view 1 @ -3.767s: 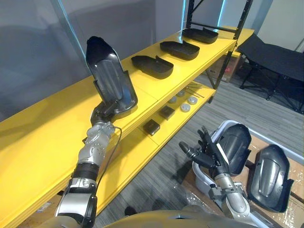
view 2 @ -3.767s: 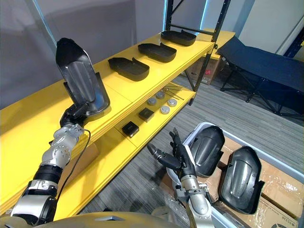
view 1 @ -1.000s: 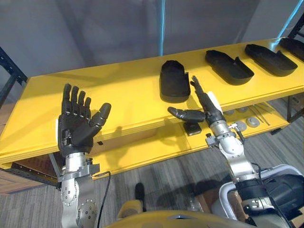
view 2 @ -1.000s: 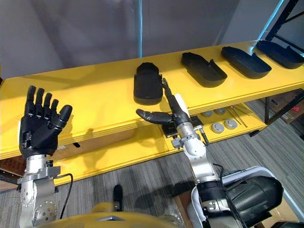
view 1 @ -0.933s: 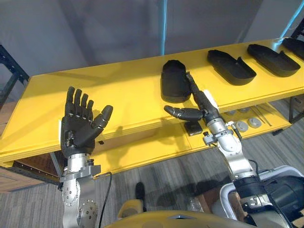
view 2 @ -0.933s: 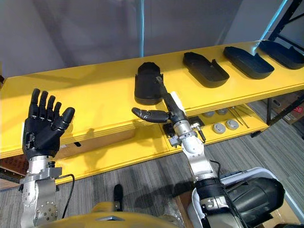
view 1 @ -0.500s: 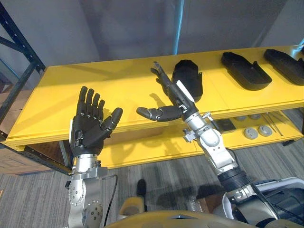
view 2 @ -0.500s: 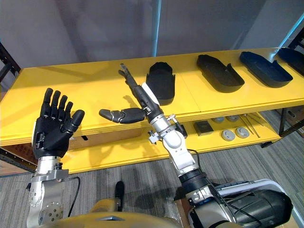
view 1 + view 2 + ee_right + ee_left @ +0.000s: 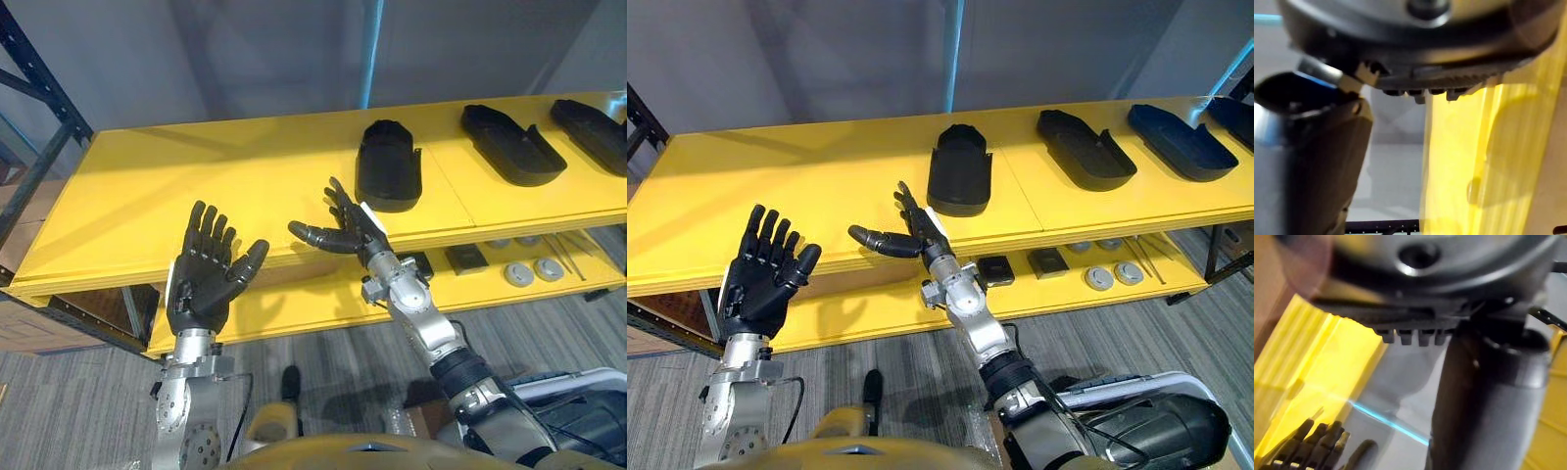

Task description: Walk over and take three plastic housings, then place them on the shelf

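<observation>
Yellow shelf [image 9: 245,176]; right hand [image 9: 358,231] higher than before (fingers spread)

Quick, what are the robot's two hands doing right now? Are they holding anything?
Left hand: open, fingers spread, holding nothing.
Right hand: open, holding nothing, raised before the yellow shelf.

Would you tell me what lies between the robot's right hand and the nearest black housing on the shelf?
Bare yellow shelf, in the left eye view, separates the right hand from the housing.

Black housings [image 9: 960,168] — row on yellow shelf [image 9: 803,186]
</observation>
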Controlling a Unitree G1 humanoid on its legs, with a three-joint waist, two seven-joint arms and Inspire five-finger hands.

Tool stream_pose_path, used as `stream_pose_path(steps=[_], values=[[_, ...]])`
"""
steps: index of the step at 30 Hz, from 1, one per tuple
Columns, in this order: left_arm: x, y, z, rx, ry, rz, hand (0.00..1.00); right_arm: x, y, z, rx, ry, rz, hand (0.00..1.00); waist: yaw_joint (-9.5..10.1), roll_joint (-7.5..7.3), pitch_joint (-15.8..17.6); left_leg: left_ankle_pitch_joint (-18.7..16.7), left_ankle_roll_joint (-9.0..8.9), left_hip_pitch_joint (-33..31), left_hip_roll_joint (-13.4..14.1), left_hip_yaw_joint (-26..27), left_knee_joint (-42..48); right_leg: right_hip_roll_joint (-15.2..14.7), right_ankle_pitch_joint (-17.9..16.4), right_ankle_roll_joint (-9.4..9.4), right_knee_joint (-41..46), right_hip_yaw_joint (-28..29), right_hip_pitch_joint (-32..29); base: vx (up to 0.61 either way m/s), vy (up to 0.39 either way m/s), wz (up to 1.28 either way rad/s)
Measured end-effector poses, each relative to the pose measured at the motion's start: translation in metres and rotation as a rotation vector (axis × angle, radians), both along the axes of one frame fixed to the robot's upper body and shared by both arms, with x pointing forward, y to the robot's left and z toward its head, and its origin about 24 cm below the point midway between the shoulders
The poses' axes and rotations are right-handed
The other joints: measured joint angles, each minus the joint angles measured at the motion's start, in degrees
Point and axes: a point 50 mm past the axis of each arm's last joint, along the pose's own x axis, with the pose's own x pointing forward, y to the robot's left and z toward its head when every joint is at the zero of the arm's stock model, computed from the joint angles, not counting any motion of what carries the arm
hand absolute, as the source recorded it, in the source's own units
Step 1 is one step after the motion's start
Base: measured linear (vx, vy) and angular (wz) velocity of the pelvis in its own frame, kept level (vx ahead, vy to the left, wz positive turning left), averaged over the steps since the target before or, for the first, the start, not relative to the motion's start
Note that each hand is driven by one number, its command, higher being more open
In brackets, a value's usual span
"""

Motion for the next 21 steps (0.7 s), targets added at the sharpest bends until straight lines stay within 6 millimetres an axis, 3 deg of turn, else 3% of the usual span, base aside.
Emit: stream_pose_path(steps=[21], values=[[0.0003,-0.0073,-0.0012,-0.095,-0.009,-0.021,1.0,-0.0005,0.0069,-0.0052,0.088,0.006,-0.171,1.0,0.2,-0.2,0.1,0.0,0.01,-0.2,0.0,0.3,0.0,-0.1,0.0,-0.07,0.2,0.4,-0.5,0.0,0.0,0.0]])
